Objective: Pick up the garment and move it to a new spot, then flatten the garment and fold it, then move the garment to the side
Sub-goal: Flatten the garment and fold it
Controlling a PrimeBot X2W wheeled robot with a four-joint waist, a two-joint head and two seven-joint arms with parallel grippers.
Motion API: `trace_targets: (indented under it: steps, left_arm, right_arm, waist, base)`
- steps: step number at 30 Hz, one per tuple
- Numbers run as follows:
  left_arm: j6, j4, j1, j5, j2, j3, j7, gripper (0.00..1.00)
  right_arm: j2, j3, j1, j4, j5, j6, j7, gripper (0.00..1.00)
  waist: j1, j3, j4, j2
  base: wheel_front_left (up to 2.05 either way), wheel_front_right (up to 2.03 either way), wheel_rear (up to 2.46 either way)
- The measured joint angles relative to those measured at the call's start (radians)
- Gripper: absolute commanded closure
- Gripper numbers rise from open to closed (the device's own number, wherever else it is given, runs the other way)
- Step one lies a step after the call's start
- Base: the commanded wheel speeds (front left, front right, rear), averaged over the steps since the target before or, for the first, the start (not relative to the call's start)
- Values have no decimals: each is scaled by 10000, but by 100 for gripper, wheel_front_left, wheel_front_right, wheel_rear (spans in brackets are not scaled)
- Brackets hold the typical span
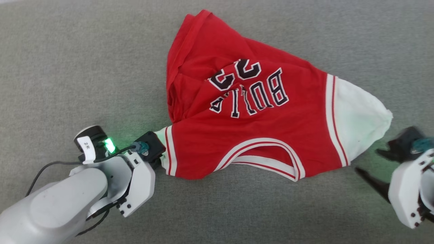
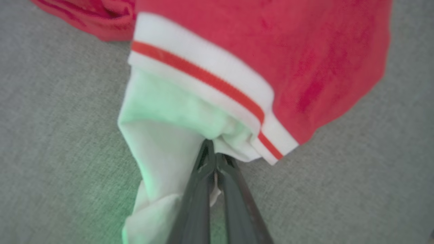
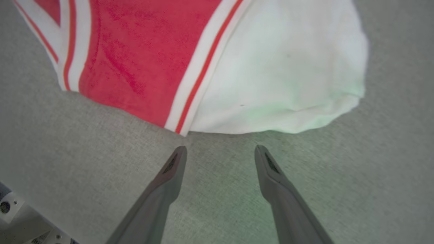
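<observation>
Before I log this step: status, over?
Left claw shut on red-and-white thin cloth jersey, white corner. Right claw open, short of it. No blockers seen.

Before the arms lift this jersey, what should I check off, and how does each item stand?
1. Left gripper shut on the jersey: ok.
2. Right gripper holding cloth: not ok; jaws open, tips short of the edge.
3. Right gripper faces the white panel: ok.
4. Jersey spread flat: not ok; far end bunched.
5. Left grip catches every layer: cannot tell.
</observation>
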Motion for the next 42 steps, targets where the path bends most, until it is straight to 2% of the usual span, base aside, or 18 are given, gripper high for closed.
trace_targets:
  steps: [4, 11, 18, 19, 20, 21, 22, 27, 31, 35, 38, 41, 42]
  left_arm:
    - [2, -29, -146, 65, -146, 0, -54, 100]
    - [0, -169, -337, 236, -293, 31, -142, 100]
    - [0, -173, -452, 253, -464, 38, -299, 100]
    - [0, -169, -453, 251, -485, 40, -311, 100]
    - [0, -155, -453, 245, -499, 38, -362, 100]
    - [0, -134, -453, 221, -506, 36, -395, 100]
    - [0, -92, -453, 125, -522, 35, -460, 100]
    - [0, 196, -453, -493, -573, -31, -1026, 100]
    - [-2, 585, -383, -1135, -662, -132, -1979, 100]
    - [0, 861, -303, -2209, -780, -15, -3400, 100]
    - [0, 878, -197, -2957, -594, 420, -4443, 100]
    - [0, 577, -47, -3615, -426, 1066, -4987, 100]
    - [0, 577, -47, -3615, -426, 1066, -4987, 100]
  right_arm:
    - [-98, 650, -713, 353, 86, 4, 94, 0]
    - [29, 1106, -1662, 1553, -17, 13, 35, 0]
    - [-228, 2309, -2503, 2000, -368, 33, 234, 0]
    - [-226, 2439, -2578, 2061, -345, 33, 217, 7]
    - [-224, 2516, -2628, 2121, -336, 33, 186, 55]
    - [-222, 2608, -2687, 2169, -332, 33, 151, 91]
    - [-203, 2748, -2802, 2293, -313, 33, 105, 100]
    - [-33, 2786, -2847, 2610, -268, 38, -326, 100]
    - [136, 2382, -2547, 2675, 92, 27, -869, 100]
    - [347, 1536, -1983, 2395, 740, 2, -1505, 100]
    - [391, 633, -1501, 1883, 1313, 2, -1856, 100]
    - [395, -512, -936, 1325, 1801, 2, -2127, 100]
    - [395, -512, -936, 1325, 1801, 2, -2127, 100]
  waist:
    - [0, 177, 168, 0]
    - [0, 546, 443, 0]
    - [0, 793, 689, 0]
    - [0, 810, 714, 0]
    - [0, 820, 736, 0]
    - [0, 826, 753, 0]
    - [0, 821, 768, 0]
    - [0, 674, 764, 0]
    - [0, 403, 748, 0]
    - [0, 46, 751, -1]
    - [0, -251, 773, -1]
    - [0, -527, 818, -1]
    - [0, -527, 818, -1]
  base:
    - [0, 0, 0]
    - [0, 0, 0]
    - [0, 0, 0]
    - [0, 0, 0]
    - [0, 0, 0]
    - [0, 0, 0]
    - [0, 0, 0]
    - [0, 0, 0]
    - [0, 0, 0]
    - [0, 0, 0]
    - [0, 0, 0]
    - [0, 0, 0]
    - [0, 0, 0]
